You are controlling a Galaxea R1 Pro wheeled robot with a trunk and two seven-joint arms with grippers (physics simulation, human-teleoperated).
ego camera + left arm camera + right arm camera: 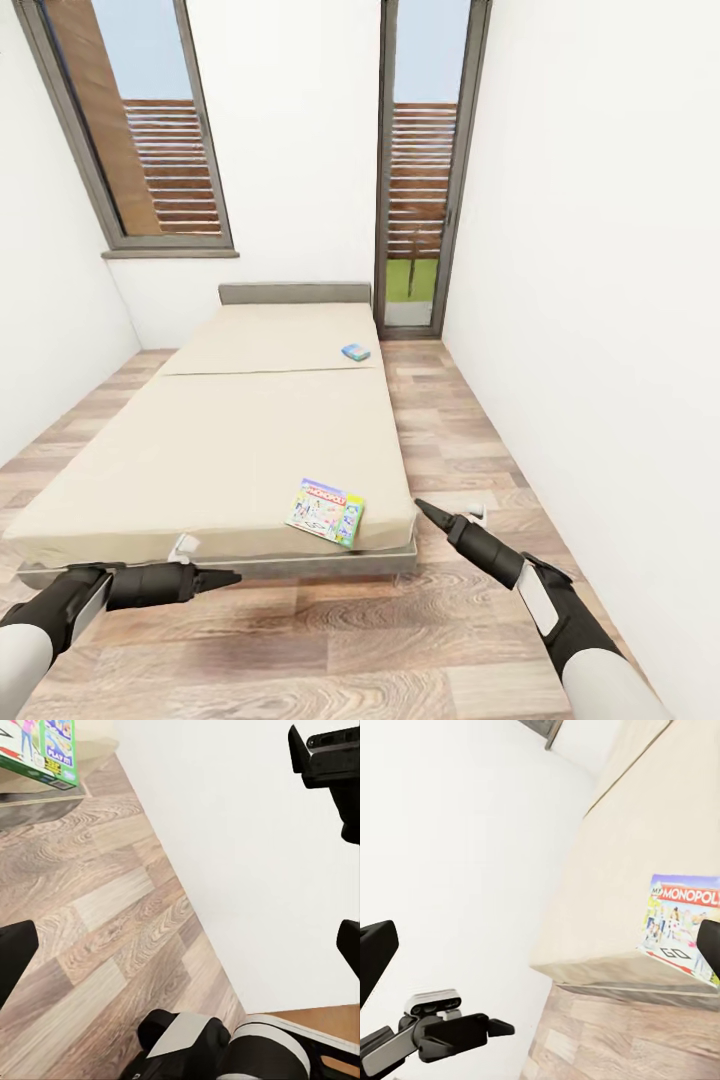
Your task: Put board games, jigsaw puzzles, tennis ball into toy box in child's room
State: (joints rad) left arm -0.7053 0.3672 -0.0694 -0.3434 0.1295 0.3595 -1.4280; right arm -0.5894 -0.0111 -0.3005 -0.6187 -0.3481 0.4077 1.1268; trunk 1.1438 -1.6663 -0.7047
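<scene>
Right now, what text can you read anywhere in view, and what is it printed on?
"MONOPOL": on the near board game at the bed's foot corner, cut off by the frame edge.
"GO": same box, at its lower edge.
"PLAY": on its green side, other print there blurred.
Far board game: too small to read.

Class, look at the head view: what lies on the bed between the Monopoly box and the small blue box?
Nothing: between the Monopoly box and the small blue box there is bare mattress, crossed by one seam.

Narrow room, white walls point(590, 250). Wood-plank floor point(330, 640). Low beige bed point(230, 440) with grey headboard point(294, 293). Two tall grey-framed windows point(140, 130) (slatted screens outside), daylight.
</scene>
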